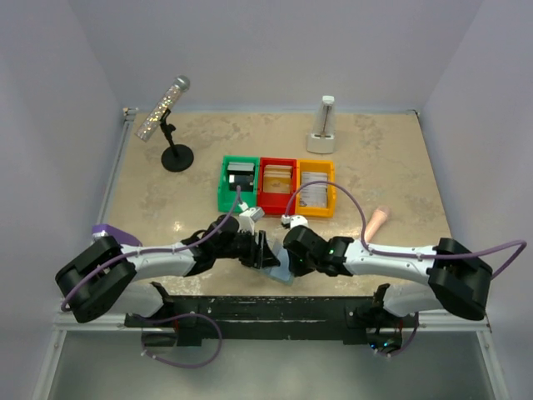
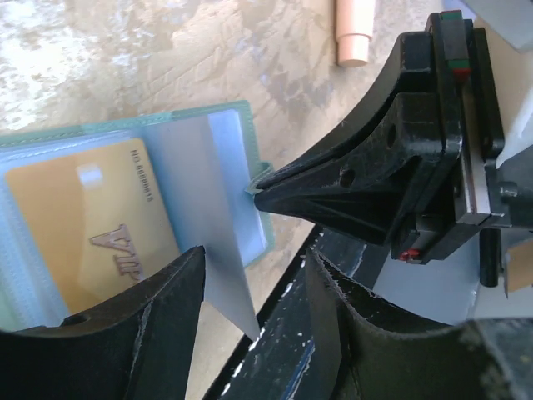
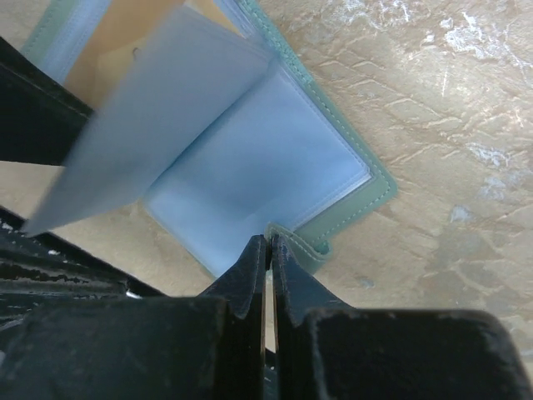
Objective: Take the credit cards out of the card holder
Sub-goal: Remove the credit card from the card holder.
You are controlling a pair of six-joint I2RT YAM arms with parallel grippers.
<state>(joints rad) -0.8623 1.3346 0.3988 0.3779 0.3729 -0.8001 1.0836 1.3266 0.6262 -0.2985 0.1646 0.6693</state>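
Right gripper (image 3: 268,248) is pressed shut on the tab (image 3: 304,243) of the card holder (image 3: 275,158), probably to pin the open holder down while you work its pockets. It lies on the near side of the red bin (image 1: 277,208). Your left gripper (image 2: 254,258) is spread, with a grey pocket leaf (image 2: 208,208) standing loose between its fingers. The gold card (image 2: 83,225) is still pocketed, its long axis parallel to the tab edge.
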